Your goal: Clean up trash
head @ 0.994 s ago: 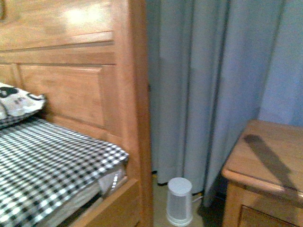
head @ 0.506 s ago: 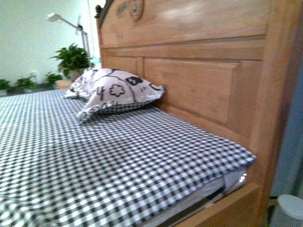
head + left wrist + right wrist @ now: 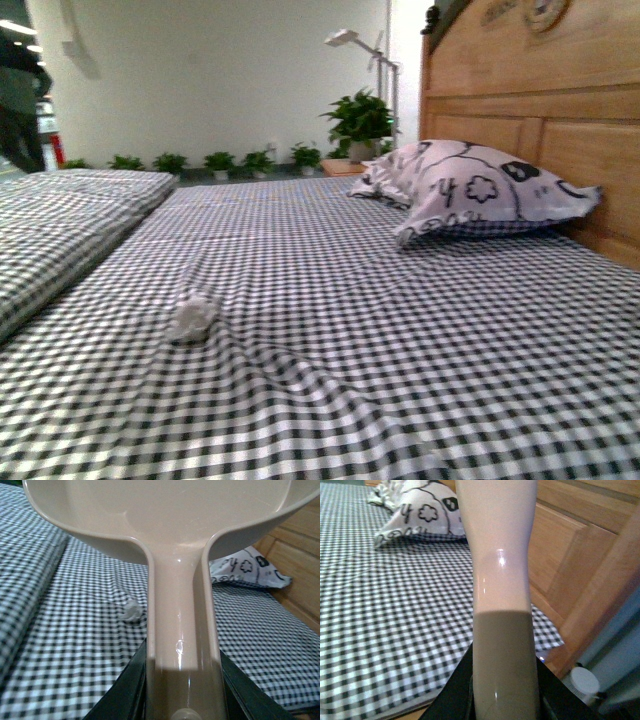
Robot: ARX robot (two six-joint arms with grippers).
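Observation:
The trash, a small crumpled white paper wad [image 3: 191, 314], lies on the black-and-white checked bed [image 3: 350, 330], left of centre in the front view. It also shows in the left wrist view [image 3: 131, 611], beside the dustpan's handle. My left gripper [image 3: 182, 700] is shut on the handle of the pale pink-beige dustpan [image 3: 165, 520], held above the bed with its scoop toward the wad. My right gripper [image 3: 505, 700] is shut on the pale brush handle [image 3: 500, 565], near the bed's edge by the headboard. Neither arm shows in the front view.
A patterned pillow [image 3: 480, 190] lies against the wooden headboard [image 3: 560, 90]. A folded checked quilt [image 3: 60, 220] lies along the bed's left side. Potted plants [image 3: 360, 120] and a lamp stand by the far wall. A small white appliance [image 3: 583, 681] stands on the floor beside the bed.
The front view has swung left, from the curtain and nightstand past the headboard to the open bed. The paper wad and the folded quilt have come into view.

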